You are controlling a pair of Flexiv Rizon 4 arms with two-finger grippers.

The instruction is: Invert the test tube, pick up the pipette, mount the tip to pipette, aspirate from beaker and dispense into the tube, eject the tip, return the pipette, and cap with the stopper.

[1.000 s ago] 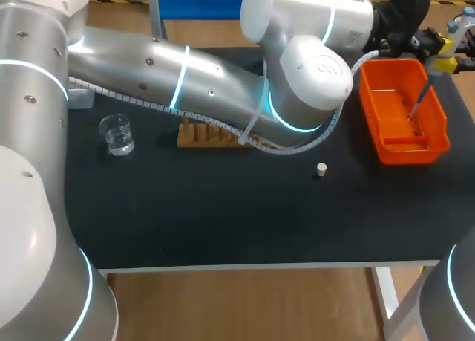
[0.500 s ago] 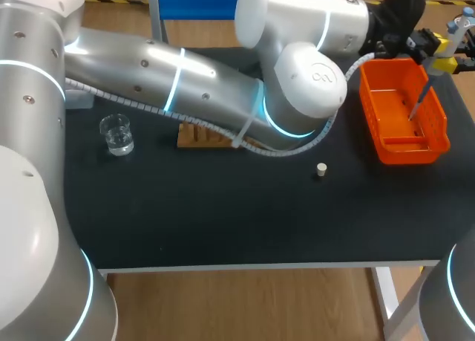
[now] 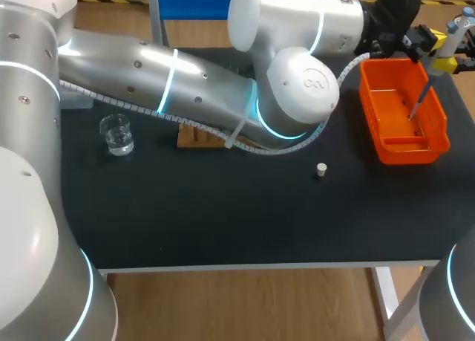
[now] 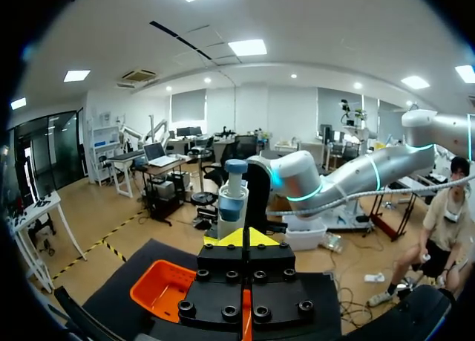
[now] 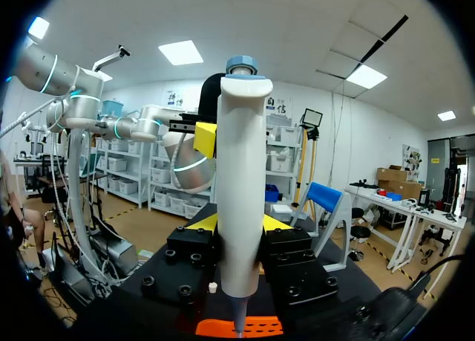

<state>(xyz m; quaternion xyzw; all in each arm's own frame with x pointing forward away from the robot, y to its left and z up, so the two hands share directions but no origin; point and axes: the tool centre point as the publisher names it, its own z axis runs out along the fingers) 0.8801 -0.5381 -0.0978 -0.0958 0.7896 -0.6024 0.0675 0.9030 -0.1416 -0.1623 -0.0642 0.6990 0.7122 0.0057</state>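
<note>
My right gripper (image 5: 241,223) is shut on the white pipette (image 5: 241,192), which stands upright between its yellow tips. In the head view the pipette (image 3: 462,23) is at the far right, its thin lower end (image 3: 418,102) hanging over the orange bin (image 3: 439,122). My left arm reaches across the table, and its gripper (image 4: 245,237) is shut and empty, just beside the pipette's blue top (image 4: 235,166). The glass beaker (image 3: 116,133) stands at the left. A small stopper (image 3: 321,169) lies on the mat. The wooden rack (image 3: 199,136) is half hidden by my left arm; no test tube shows.
The orange bin (image 4: 162,290) sits on the black mat below both grippers. A blue-topped frame (image 3: 194,3) stands at the table's back edge. My left arm's elbow (image 3: 300,85) hangs over the middle of the table.
My left arm has shifted slightly to the left, its elbow and wrist with it. The right gripper, pipette and other objects have not moved.
</note>
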